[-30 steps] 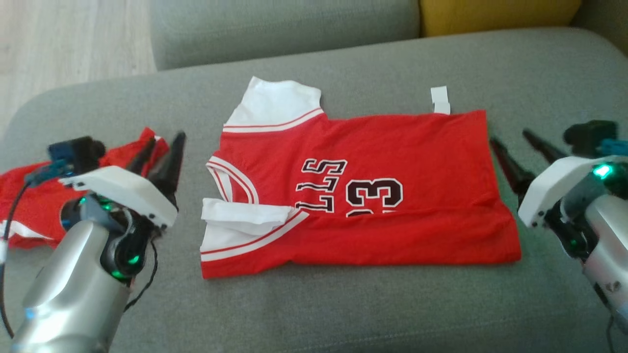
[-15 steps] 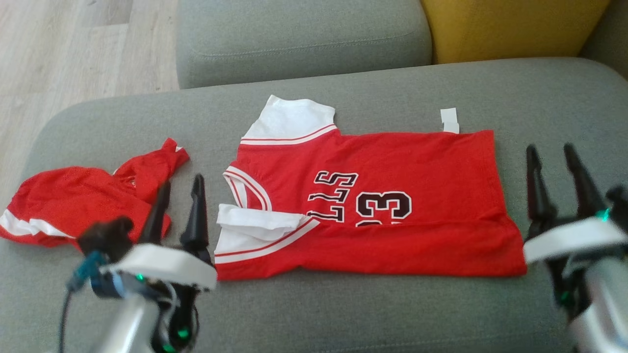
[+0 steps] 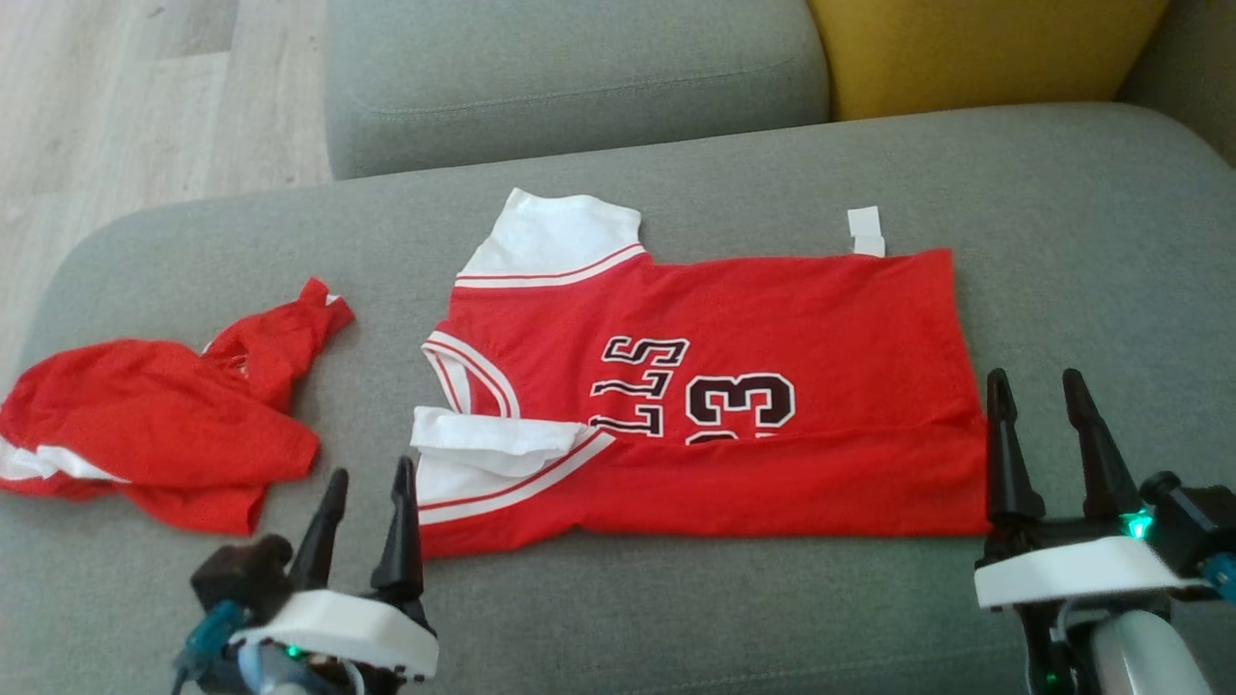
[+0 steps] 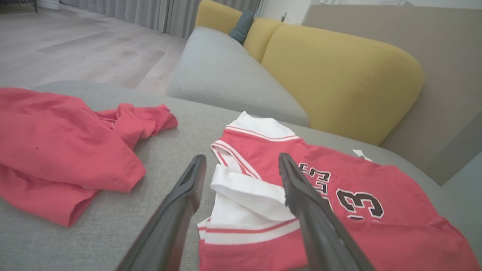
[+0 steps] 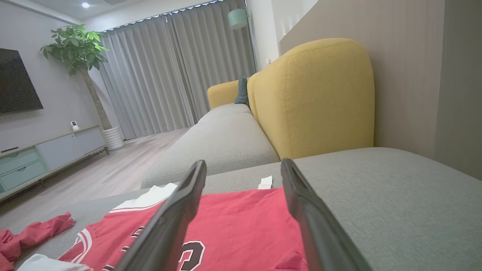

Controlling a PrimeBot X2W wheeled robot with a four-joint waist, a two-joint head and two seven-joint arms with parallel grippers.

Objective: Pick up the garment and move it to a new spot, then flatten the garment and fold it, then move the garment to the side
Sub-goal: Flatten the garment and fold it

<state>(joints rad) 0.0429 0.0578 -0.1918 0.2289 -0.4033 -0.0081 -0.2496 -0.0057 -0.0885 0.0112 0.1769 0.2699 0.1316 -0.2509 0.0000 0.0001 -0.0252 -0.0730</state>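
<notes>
Red jersey, white red-striped sleeves, black numerals; grey sofa; perhaps teal pillow.

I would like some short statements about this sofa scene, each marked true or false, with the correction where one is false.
1. The red jersey lies on the grey sofa seat. True.
2. The left gripper grips the jersey. False: its fingers stand open and hold nothing.
3. A crumpled red garment lies to the left of the jersey, apart from it. True.
4. The right gripper is shut. False: it is open, near the jersey's hem.
5. The cushion at the far right is blue. False: it is yellow.
</notes>
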